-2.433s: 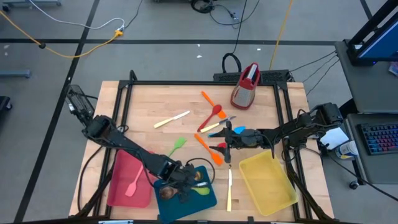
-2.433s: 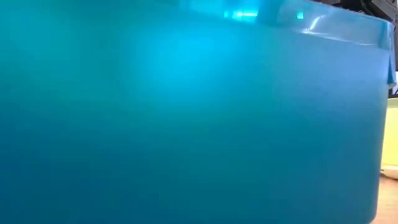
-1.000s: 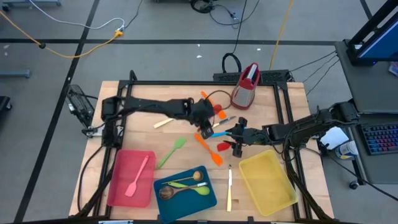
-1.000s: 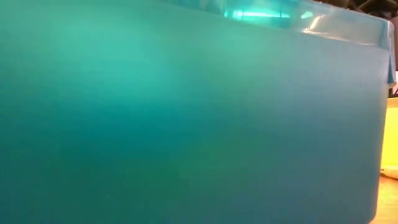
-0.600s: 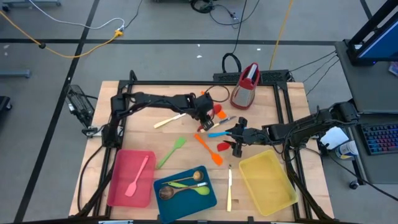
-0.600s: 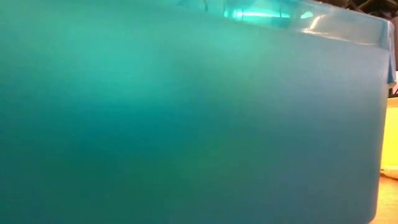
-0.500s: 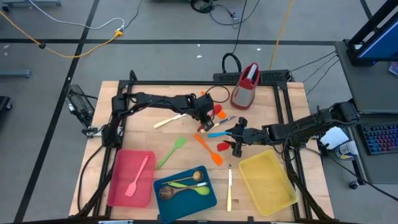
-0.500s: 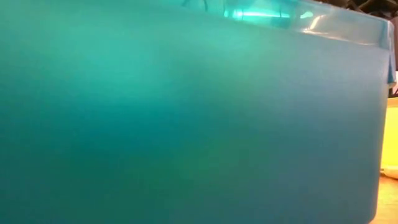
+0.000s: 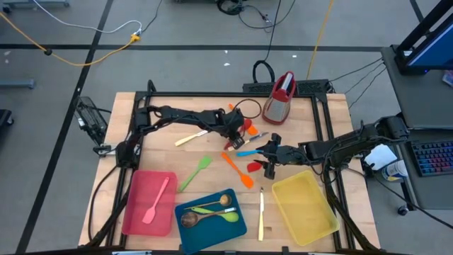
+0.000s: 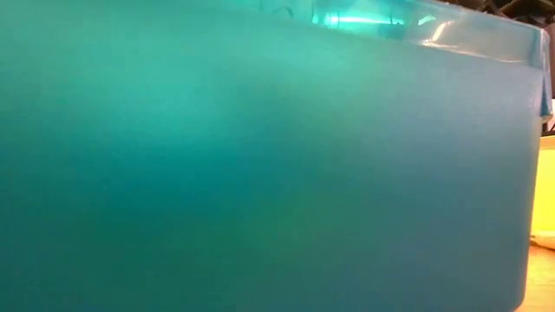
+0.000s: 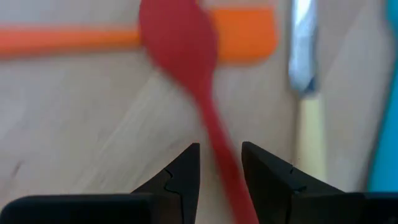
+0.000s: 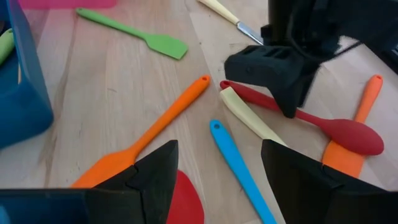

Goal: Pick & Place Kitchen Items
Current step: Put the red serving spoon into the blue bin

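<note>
My left gripper (image 9: 231,132) is open, low over the red spoon (image 9: 245,130) on the far middle of the table. Its fingers stand on either side of the spoon's handle (image 11: 219,146); the bowl (image 11: 177,37) lies ahead across an orange spatula (image 11: 242,34). The right wrist view shows that gripper (image 12: 287,93) over the handle. My right gripper (image 9: 269,159) is open and hovers right of centre above a blue spatula (image 12: 239,165) and a red spatula (image 9: 253,167). A green spatula (image 9: 195,173), another orange spatula (image 9: 238,170) and cream knives (image 9: 195,136) lie loose. My left gripper comes down slanting over the red spoon's handle (image 11: 219,146), about midway along it, with one finger on each side and lying across it. Whether the fingers touch the handle, I cannot tell. The spoon lies flat on the table.
A red tray (image 9: 148,205) holds a pink spatula. A blue tray (image 9: 212,218) with spoons sits at the near edge, and its wall (image 10: 260,173) fills the low view. A yellow tray (image 9: 304,205) is near right, a red-topped grater (image 9: 280,98) far right.
My left gripper has come down over the red spoon and moved well toward the table's far edge, its fingers kept apart. The spoon and the other utensils have stayed where they were.
</note>
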{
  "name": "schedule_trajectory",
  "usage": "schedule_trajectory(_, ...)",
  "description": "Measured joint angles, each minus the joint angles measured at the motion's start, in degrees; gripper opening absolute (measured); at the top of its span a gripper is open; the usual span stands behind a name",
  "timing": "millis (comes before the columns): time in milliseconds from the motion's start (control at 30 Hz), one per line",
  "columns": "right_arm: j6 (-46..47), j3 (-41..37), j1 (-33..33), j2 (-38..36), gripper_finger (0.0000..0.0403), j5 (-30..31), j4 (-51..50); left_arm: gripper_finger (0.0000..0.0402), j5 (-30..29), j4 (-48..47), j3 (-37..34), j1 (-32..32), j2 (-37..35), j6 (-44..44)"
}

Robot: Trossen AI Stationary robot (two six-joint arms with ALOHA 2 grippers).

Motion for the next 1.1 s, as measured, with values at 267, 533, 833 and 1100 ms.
schedule_trajectory(267, 0.00, 0.00, 0.04, 0.00, 0.0223, -0.07, -0.07, 0.0124, -0.78, 0.79, 0.16, 0.13, 1.65, -0.60)
schedule_trajectory(533, 0.02, 0.00, 0.04, 0.02, 0.0221, -0.15, -0.11, 0.0045, -1.87, 1.63, 0.14, 0.10, 2.33, -0.06)
schedule_trajectory(833, 0.02, 0.00, 0.04, 0.02, 0.0217, -0.17, -0.14, 0.0042, -3.34, 0.51, -0.32, -0.80, -0.89, -0.71)
schedule_trajectory(1100, 2.70, 0.00, 0.04, 0.02, 0.0216, -0.21, -0.62, 0.0034, -4.63, -6.47, -0.17, -4.38, -8.51, -0.71)
